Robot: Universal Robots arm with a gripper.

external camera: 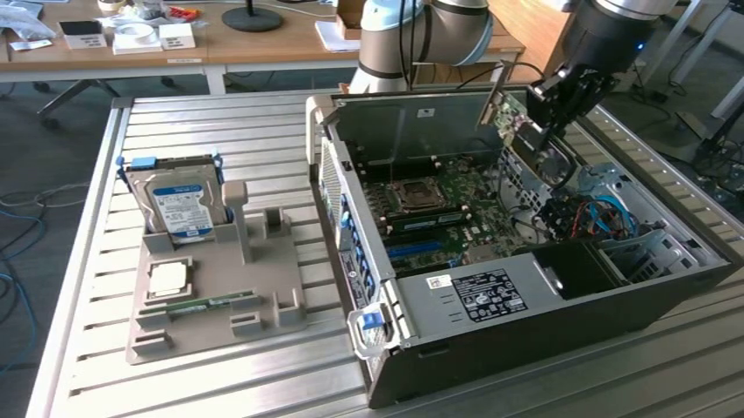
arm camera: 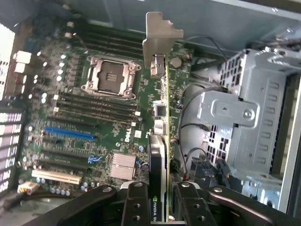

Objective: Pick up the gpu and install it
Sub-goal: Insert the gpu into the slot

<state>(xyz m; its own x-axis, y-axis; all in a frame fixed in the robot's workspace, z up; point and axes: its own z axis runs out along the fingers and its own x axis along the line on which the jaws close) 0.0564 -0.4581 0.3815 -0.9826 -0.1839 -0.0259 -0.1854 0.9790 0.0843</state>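
In the exterior view, toward its left, the grey fixture tray (external camera: 198, 340) carries a hard drive (external camera: 180, 209) standing on edge, a CPU (external camera: 169, 279) lying flat and a green RAM stick (external camera: 209, 304). Some of its other holders stand bare.

To the right of it, the computer case (external camera: 524, 322) lies on its side with the panel off, so the motherboard (external camera: 436, 213) is exposed.

Farther back, over the case's far corner, the gpu (external camera: 511, 117) hangs in the air in the gripper (external camera: 556, 109). Its metal bracket points away from the tool and it is tilted, not level. The pick-up therefore looks done. The install does not: the card is above the board and not pressed into anything.

In the wrist view the card (arm camera: 157, 155) is seen edge-on, with its bracket (arm camera: 160, 35) at the far end. It sits above the side of the board nearest the drive cage (arm camera: 240, 113), and the blue expansion slot (arm camera: 70, 134) lies well apart from it, so I judge the card not yet lined up with a slot.

The gripper (arm camera: 160, 200) is partly closed, with its black fingers (arm camera: 136, 205) pinching the card's dark near end from both faces. It touches nothing else.
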